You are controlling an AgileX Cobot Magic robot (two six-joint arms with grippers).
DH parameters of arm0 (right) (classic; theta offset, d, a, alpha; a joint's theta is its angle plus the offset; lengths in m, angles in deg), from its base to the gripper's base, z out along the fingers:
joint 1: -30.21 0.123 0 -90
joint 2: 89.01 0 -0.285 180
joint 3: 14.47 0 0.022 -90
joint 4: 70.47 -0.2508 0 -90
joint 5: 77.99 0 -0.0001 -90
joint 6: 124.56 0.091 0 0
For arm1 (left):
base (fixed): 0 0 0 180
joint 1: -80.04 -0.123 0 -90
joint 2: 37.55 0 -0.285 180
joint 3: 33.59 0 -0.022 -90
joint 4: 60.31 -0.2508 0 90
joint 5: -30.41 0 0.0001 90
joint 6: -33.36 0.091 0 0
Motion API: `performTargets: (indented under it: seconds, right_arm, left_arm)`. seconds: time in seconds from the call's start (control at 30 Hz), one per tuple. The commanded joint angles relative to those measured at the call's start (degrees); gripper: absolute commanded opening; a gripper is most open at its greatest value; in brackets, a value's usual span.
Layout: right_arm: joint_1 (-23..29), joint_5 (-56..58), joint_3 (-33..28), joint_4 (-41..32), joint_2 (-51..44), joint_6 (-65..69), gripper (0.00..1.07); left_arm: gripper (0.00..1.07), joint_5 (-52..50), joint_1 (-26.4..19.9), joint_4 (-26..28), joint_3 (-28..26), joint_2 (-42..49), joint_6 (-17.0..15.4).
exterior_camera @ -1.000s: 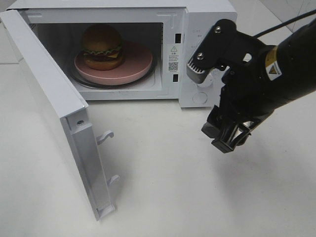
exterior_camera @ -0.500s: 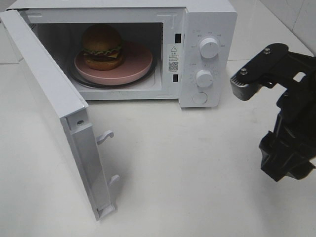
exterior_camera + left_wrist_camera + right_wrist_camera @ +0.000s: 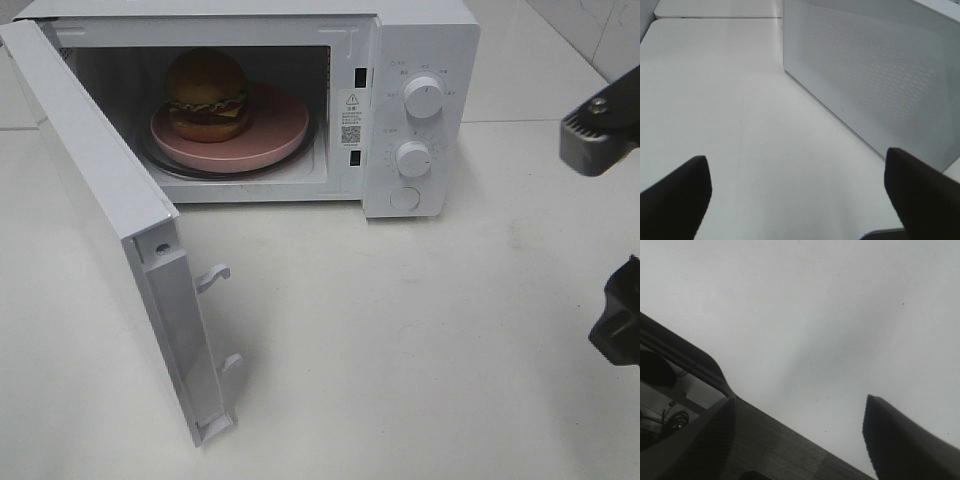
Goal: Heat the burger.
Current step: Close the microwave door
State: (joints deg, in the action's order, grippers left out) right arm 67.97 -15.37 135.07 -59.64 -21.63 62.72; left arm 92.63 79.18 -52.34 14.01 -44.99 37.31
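Left gripper (image 3: 797, 200): fingers spread wide, nothing held between them. A perforated white panel (image 3: 875, 75) lies near it and is not touched. The door (image 3: 100, 220) is left swung fully open, with latch hooks (image 3: 213, 275) projecting from its free edge. The burger (image 3: 207, 95) is seated on the pink plate (image 3: 275, 130) inside the microwave (image 3: 420, 40) cavity. The knobs (image 3: 424, 97), masked a second ago, are now exposed. The right gripper (image 3: 800, 440) has been withdrawn to the right frame edge, spread wide and empty. Loading is judged complete; door closure and timer setting are outstanding. The door's swing path over the tabletop (image 3: 400, 350) is unobstructed.
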Motion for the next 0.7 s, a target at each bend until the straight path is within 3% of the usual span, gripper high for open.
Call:
performTargets:
  seconds: [0.03, 0.07, 0.1, 0.17, 0.4, 0.7]
  right_arm:
    - [-5.96, 1.43, -1.03, -1.38, -3.04, 0.46, 0.71]
    - [-11.23, 1.43, -1.55, -1.89, -4.53, 0.4, 0.71]
    - [-11.23, 1.43, -1.55, -1.89, -4.53, 0.4, 0.71]
    - [-17.76, 1.38, -2.52, -1.95, -7.33, 0.4, 0.71]
    - [-19.71, -0.92, -5.21, -2.18, -15.13, 0.46, 0.71]
    - [-19.71, -6.02, -13.41, -0.34, -30.25, 0.46, 0.71]
  left_arm:
    - [0.86, -0.8, 0.23, 0.34, 0.06, 0.92, 0.17]
    - [0.86, -0.8, 0.23, 0.34, 0.06, 0.92, 0.17]
    - [0.86, -0.8, 0.23, 0.34, 0.06, 0.92, 0.17]
    - [0.86, -0.8, 0.23, 0.34, 0.06, 0.92, 0.17]
    - [0.86, -0.8, 0.23, 0.34, 0.06, 0.92, 0.17]
    - [0.86, -0.8, 0.23, 0.34, 0.06, 0.92, 0.17]
